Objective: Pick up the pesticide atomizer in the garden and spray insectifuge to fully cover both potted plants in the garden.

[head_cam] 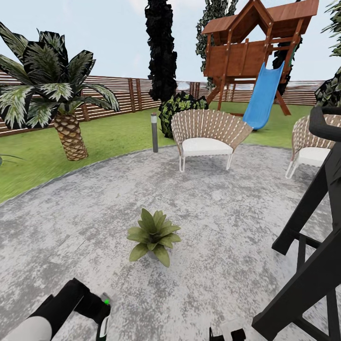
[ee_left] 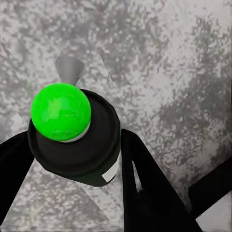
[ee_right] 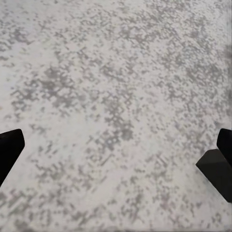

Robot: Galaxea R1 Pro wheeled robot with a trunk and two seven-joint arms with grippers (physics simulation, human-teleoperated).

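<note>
Left end effector [ee_left: 72, 159]: clamped on pesticide atomizer [ee_left: 75, 140].
Right end effector [ee_right: 116, 154]: fingers spread, empty, over paving [ee_right: 116, 72].
Potted plant [head_cam: 153, 235]: ahead on paving.

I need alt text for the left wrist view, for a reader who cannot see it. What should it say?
The left gripper holds the pesticide atomizer, a dark bottle seen from above with a bright green ball on top, between two black fingers. Below lies mottled grey stone paving.
</note>
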